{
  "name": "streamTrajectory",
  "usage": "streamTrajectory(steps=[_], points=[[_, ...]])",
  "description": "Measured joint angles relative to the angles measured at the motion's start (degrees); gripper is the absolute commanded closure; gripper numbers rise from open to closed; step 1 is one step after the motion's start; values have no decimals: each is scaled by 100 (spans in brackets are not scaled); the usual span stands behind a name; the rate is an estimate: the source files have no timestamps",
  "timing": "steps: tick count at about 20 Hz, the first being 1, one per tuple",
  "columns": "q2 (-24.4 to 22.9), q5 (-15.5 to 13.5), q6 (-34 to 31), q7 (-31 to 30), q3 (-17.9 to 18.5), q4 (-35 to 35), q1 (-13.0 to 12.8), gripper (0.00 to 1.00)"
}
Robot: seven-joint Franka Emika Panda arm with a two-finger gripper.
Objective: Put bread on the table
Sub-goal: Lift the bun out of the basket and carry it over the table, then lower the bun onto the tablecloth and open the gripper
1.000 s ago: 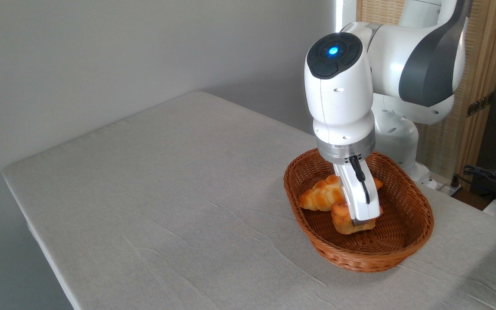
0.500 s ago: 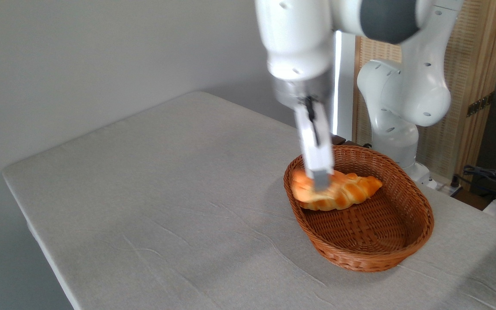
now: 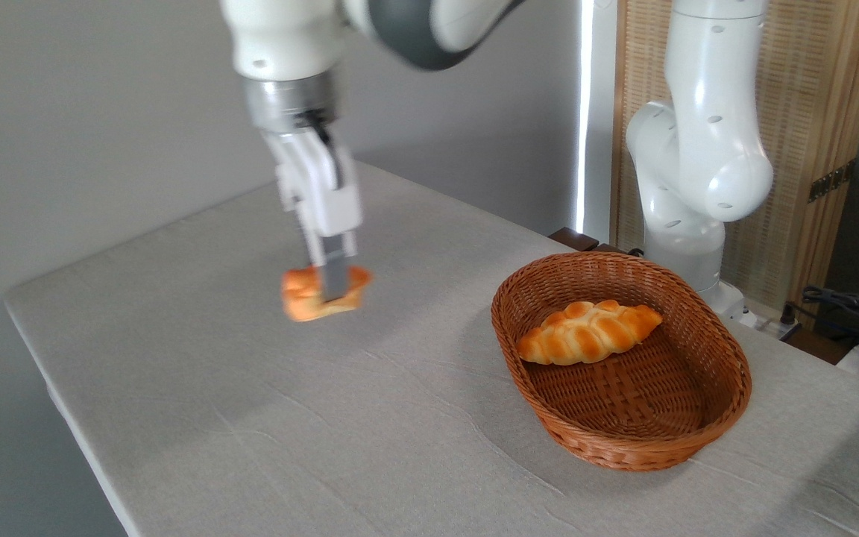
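1. Grey wall fills the far left of the room, with a slatted wooden screen (image 3: 810, 149) at the far right and a narrow bright strip of light between them.
2. A light grey, faintly wrinkled cloth covers the table (image 3: 265, 447), whose rounded left corner and long near-left edge drop away to shadowed floor.
3. The white robot arm (image 3: 698, 164) rises from its base at the far right, just behind the table's far edge, and reaches across the top of the picture to the left.
4. Its gripper (image 3: 330, 287) points straight down over the left-centre of the table, fingers pinching the bread (image 3: 310, 294), a small orange-golden bun slightly blurred by motion.
5. The bread hangs well above the cloth, not touching the surface.
6. Open cloth lies all around the bun: a wide band toward the near edge, a narrower one toward the left corner, and a clear stretch to the right.
7. A brown oval wicker basket (image 3: 720, 403) sits on the right half of the table, well apart from the gripper.
8. One braided golden loaf (image 3: 590, 332) lies inside the basket, against its far-left wall.
9. Dark cables (image 3: 847, 306) trail beyond the table's right end.
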Motion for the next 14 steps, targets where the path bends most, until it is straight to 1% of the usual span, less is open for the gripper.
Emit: streamTrajectory(steps=[1,2,3,5,6,7,14], points=[[157,-3,329,-400,-209,9,-2,47],[310,-3,613,-750,-411,11,-3,38],[449,-3,824,-1014,-589,12,-5,36],[720,-3,1089,-1366,-893,14,-16,17],[815,-3,1156,-1445,-975,17,-19,12],[889,-3,1202,-1490,-1027,17,-20,0],[1204,-3,1242,-1501,-1283,16,-13,0]])
